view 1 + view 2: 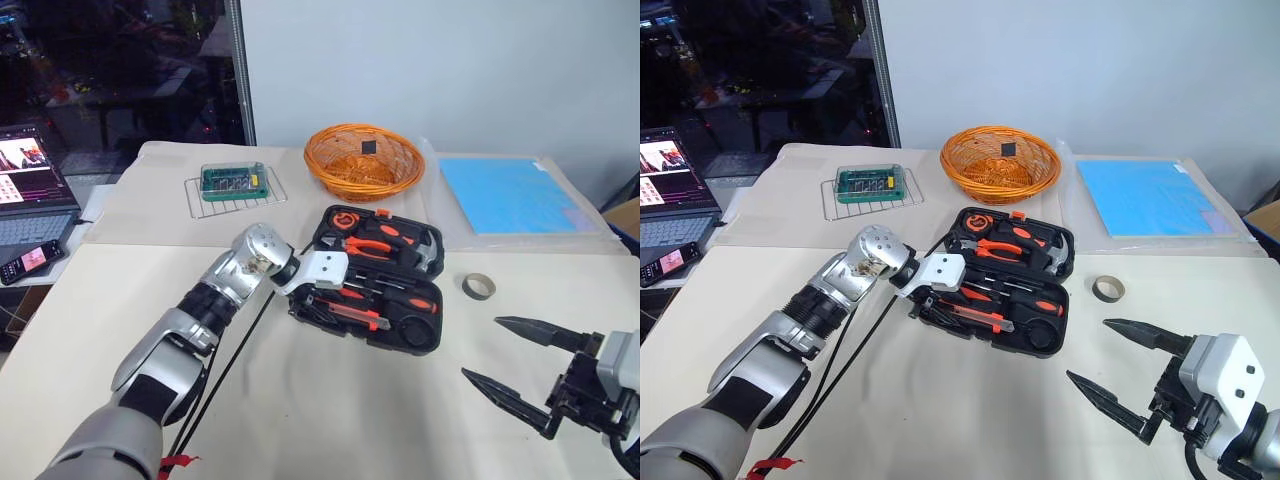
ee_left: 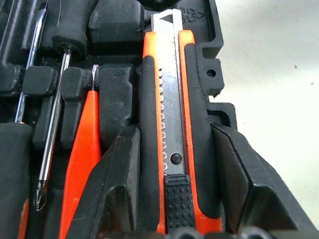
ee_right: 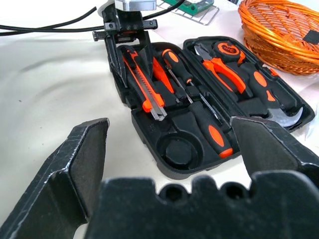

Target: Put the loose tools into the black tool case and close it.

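At the near-left corner of the open black moulded-plastic tool case (image 1: 378,280), the left gripper (image 3: 130,47) had its jaws half spread, straddling the orange-and-black utility knife (image 2: 172,124) lying in its slot. Over bare cream tabletop (image 1: 330,400) nearer the robot, the right gripper (image 1: 525,375) hovered, jaws spread wide and empty. A small beige tape roll (image 1: 479,286) lay loose just right of the case.
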Robot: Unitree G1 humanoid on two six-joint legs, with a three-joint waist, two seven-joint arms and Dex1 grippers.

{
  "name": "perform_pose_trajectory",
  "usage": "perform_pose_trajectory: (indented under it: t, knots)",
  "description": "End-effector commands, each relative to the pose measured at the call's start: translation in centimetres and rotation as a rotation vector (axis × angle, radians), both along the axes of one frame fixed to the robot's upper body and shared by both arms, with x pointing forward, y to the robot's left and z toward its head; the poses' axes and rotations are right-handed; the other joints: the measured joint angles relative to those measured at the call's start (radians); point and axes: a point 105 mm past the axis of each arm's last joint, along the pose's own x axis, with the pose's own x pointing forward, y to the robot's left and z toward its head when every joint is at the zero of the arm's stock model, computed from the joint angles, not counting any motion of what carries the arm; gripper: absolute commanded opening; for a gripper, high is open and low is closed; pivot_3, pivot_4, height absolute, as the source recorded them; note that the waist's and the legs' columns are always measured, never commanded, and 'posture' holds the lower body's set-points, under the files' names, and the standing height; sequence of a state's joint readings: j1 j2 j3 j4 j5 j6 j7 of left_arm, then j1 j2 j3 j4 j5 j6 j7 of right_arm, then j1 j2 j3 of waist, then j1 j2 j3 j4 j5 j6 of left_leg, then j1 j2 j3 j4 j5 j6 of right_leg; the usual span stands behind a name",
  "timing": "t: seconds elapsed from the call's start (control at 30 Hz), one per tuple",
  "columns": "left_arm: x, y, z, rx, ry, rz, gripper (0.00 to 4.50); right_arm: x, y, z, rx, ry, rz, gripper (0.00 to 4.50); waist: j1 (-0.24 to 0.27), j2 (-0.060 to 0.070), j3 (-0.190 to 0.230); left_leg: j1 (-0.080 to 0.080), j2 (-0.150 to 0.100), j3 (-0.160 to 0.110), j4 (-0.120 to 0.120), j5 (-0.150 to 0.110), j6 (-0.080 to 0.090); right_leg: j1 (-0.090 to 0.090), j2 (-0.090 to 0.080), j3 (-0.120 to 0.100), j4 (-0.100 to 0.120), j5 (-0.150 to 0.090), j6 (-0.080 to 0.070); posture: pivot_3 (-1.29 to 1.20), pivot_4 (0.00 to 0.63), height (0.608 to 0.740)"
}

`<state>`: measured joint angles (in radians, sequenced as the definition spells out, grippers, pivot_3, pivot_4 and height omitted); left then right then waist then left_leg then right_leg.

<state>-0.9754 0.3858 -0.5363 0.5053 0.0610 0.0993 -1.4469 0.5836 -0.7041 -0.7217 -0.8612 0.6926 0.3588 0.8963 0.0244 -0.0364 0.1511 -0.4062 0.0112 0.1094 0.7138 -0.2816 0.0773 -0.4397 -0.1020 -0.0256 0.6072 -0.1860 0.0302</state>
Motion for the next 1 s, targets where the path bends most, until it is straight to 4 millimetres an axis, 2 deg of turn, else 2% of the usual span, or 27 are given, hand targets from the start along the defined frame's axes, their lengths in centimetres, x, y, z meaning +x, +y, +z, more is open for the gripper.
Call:
perform_pose_trajectory:
  t: [0.03, 0.17, 0.23, 0.27, 0.4, 0.5, 0.53, 0.57, 0.6, 0.7, 0.73, 0.8, 0.83, 0.87, 0.93, 1.0]
  knots:
    - [0.1, -0.1, -0.8, 0.037, -0.004, -0.012, 1.63, -0.1, 0.5, 0.8, -0.001, -0.03, 0.022, 4.5, 0.001, 0.0, 0.0, 0.0, 0.0, 0.0, 0.0, 0.0, 0.0, 0.0, 0.0, 0.0, 0.0, 0.0, 0.0, 0.0, 0.15, 0.74]
    - [-0.2, -0.5, -1.2, 0.036, 0.03, -0.016, 1.63, -0.1, 0.6, 0.8, -0.003, -0.03, 0.024, 4.5, 0.006, 0.0, 0.0, 0.001, 0.0, 0.0, 0.0, 0.0, 0.0, 0.001, 0.0, 0.0, 0.0, 0.0, 0.001, 0.0, 0.15, 0.74]
    - [-0.5, -0.6, -1.0, 0.026, 0.045, -0.027, 2.65, -0.1, 0.6, 0.9, -0.004, -0.03, 0.025, 4.5, 0.01, 0.0, 0.0, 0.0, 0.0, 0.0, 0.001, 0.0, 0.0, 0.001, 0.0, 0.0, 0.0, 0.0, 0.001, 0.0, 0.15, 0.74]
    - [-0.4, -0.7, -0.8, 0.015, 0.042, -0.025, 2.89, -0.1, 0.7, 0.9, -0.004, -0.03, 0.025, 4.5, 0.012, 0.001, 0.0, 0.0, 0.0, 0.0, 0.001, 0.0, 0.0, 0.001, 0.0, 0.0, 0.0, 0.0, 0.001, 0.0, 0.15, 0.74]
    - [-0.6, -1.5, 4.1, -0.223, 0.168, 0.029, 4.29, -0.2, 0.6, 0.8, -0.005, -0.03, 0.021, 4.5, 0.013, 0.001, 0.0, -0.001, 0.0, 0.0, 0.001, -0.001, 0.001, 0.0, 0.0, 0.0, 0.0, 0.0, 0.0, 0.0, 0.15, 0.74]
    - [-0.1, -0.8, 6.6, -0.358, 0.277, 0.118, 4.29, -0.1, 0.6, 0.8, -0.003, -0.031, 0.02, 4.5, 0.012, 0.0, 0.0, -0.004, 0.0, 0.0, 0.001, -0.001, 0.002, -0.003, 0.0, -0.001, 0.001, 0.002, 0.003, 0.0, 0.15, 0.74]
    - [0.1, -0.4, 7.0, -0.395, 0.315, 0.153, 3.83, -0.1, 0.6, 0.8, -0.002, -0.032, 0.02, 4.5, 0.011, 0.0, 0.0, -0.003, 0.0, 0.0, 0.001, -0.001, 0.002, -0.003, 0.0, 0.0, 0.001, 0.002, 0.003, 0.0, 0.15, 0.74]
    - [0.3, -0.2, 7.1, -0.426, 0.331, 0.185, 3.63, 0.0, 0.6, 0.7, -0.001, -0.032, 0.02, 4.5, 0.01, 0.0, 0.0, -0.003, 0.0, -0.001, 0.001, -0.001, 0.002, -0.003, 0.0, 0.0, 0.001, 0.002, 0.004, 0.0, 0.15, 0.74]
    - [0.2, 0.1, 6.9, -0.452, 0.336, 0.204, 3.12, 0.1, 0.6, 0.7, 0.0, -0.033, 0.022, 4.5, 0.009, 0.0, 0.0, -0.002, 0.0, 0.0, 0.001, -0.001, 0.002, -0.002, 0.0, 0.0, 0.002, 0.002, 0.004, 0.0, 0.15, 0.74]
    - [-0.4, 0.3, 6.2, -0.485, 0.327, 0.232, 2.01, 0.2, 0.6, 0.7, 0.002, -0.035, 0.024, 4.5, 0.005, 0.001, 0.0, 0.0, 0.0, 0.0, 0.001, -0.001, 0.002, 0.0, 0.0, 0.0, 0.002, 0.001, 0.005, 0.0, 0.15, 0.74]
    - [-0.7, 0.4, 5.5, -0.485, 0.327, 0.245, 1.71, 0.3, 0.6, 0.7, 0.003, -0.036, 0.027, 4.5, 0.004, 0.001, 0.0, 0.001, 0.0, 0.0, 0.001, -0.001, 0.002, 0.001, 0.0, 0.0, 0.002, 0.001, 0.004, 0.0, 0.15, 0.74]
    - [-1.1, 0.8, 4.0, -0.463, 0.317, 0.295, 0.86, 0.4, 0.6, 0.7, 0.002, -0.036, 0.032, 4.5, 0.001, 0.001, 0.0, 0.001, 0.0, 0.0, 0.001, -0.001, 0.001, 0.001, 0.0, 0.001, 0.002, 0.001, 0.003, 0.0, 0.15, 0.74]
    - [-1.1, 1.0, 3.3, -0.446, 0.309, 0.323, 0.64, 0.4, 0.7, 0.7, 0.001, -0.036, 0.034, 4.5, 0.0, 0.001, 0.0, 0.001, 0.0, 0.0, 0.001, -0.001, 0.001, 0.001, 0.0, 0.001, 0.002, 0.001, 0.003, 0.0, 0.15, 0.74]
    - [-1.1, 1.3, 2.7, -0.425, 0.297, 0.346, 0.13, 0.4, 0.7, 0.7, 0.001, -0.035, 0.035, 4.5, 0.0, 0.001, 0.0, 0.001, 0.0, 0.0, 0.001, -0.001, 0.001, 0.001, 0.0, 0.001, 0.002, 0.002, 0.002, 0.0, 0.15, 0.74]
    - [-1.1, 2.2, 0.2, -0.324, 0.262, 0.414, 0.05, 0.3, 0.6, 0.8, -0.001, -0.034, 0.036, 4.5, 0.001, 0.001, 0.0, 0.001, 0.0, 0.0, 0.002, -0.001, 0.001, 0.001, -0.001, 0.001, 0.002, 0.001, 0.002, 0.0, 0.15, 0.74]
    - [-1.8, 2.7, -2.3, -0.213, 0.237, 0.401, 0.05, 0.2, 0.6, 0.8, -0.002, -0.029, 0.037, 4.5, 0.0, 0.001, 0.0, 0.002, 0.0, 0.0, 0.001, -0.001, 0.001, 0.001, 0.0, 0.002, 0.002, 0.001, 0.001, 0.0, 0.15, 0.74]
